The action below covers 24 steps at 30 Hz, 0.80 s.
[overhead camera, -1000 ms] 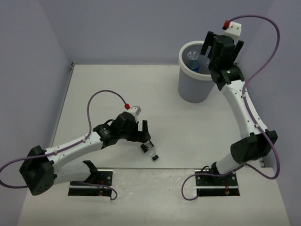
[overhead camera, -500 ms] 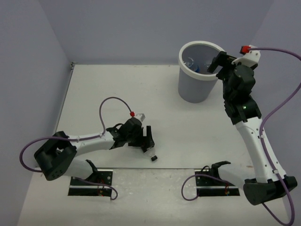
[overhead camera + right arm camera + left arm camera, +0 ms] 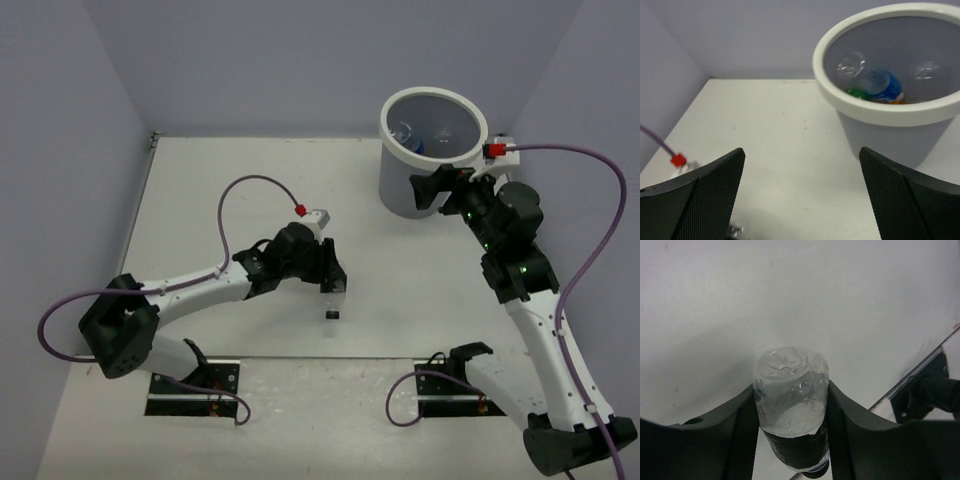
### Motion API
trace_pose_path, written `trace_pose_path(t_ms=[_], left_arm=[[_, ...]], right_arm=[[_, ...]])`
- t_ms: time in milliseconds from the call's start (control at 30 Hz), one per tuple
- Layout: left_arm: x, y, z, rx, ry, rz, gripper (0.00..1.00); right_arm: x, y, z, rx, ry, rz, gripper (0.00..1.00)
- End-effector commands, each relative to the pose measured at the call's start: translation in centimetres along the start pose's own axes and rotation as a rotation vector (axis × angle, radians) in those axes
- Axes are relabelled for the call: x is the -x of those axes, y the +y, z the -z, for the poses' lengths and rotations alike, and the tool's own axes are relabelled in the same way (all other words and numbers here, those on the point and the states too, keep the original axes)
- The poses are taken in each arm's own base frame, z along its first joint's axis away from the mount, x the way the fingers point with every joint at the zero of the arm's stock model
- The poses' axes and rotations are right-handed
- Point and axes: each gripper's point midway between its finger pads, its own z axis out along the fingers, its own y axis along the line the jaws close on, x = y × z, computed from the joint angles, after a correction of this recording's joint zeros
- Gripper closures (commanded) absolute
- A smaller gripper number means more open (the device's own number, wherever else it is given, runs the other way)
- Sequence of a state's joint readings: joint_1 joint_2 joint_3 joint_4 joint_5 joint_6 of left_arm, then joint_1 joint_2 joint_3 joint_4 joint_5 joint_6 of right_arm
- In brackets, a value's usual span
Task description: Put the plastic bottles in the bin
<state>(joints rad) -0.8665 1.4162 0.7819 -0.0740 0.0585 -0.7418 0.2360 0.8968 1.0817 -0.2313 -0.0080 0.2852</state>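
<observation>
One clear, dark-labelled bottle [image 3: 790,385] sits clamped in the left pincer [image 3: 791,402]; right pincer [image 3: 801,155] gapes wide.

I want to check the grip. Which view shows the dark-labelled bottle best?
Left wrist: the dark-labelled bottle sits low in the frame, clamped between the left fingers, with its clear base and dark label visible. Top external shows only its end below the fingers. Right wrist doesn't clearly show it.

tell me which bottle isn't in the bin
The dark-labelled bottle, gripped by the left gripper above the table; the others in view, like the blue-labelled one, lie inside the bin.
</observation>
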Motion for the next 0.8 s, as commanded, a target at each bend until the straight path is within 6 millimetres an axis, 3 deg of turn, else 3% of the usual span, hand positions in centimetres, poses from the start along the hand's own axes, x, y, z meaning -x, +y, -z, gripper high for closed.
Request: trace_pose_path(t_ms=[0,133,267,400,633,767], left_arm=[[9.6,-6.6,4.3,-0.151,-0.299,-0.208,0.88],[13.0,-11.5,8.9,-0.355,-0.484,-0.369,0.89],[15.4,-13.2,11.9,-0.392,-0.607,-0.423,1.0],[17.7,-13.6,13.6,-0.364,-0.685,-0.331,1.0],[18.7,-15.6,14.9,-0.503,-0.758,-0.193,1.0],[18.7,-16.6,16.1,-0.577,-0.775,-0.184,1.0]], right_arm=[[-4.5,6.4,2.9,0.393,0.168,-0.057,0.01],[-6.3,9.2,4.7,0.591,0.235,-0.122,0.01],[-7.9,11.4,7.0,0.79,0.305,-0.142,0.01],[-9.4,11.9,8.3,0.879,0.316,-0.102,0.01],[-11.5,14.2,8.7,0.991,0.36,-0.065,0.01],[-11.5,14.6,7.4,0.963,0.347,-0.075,0.01]])
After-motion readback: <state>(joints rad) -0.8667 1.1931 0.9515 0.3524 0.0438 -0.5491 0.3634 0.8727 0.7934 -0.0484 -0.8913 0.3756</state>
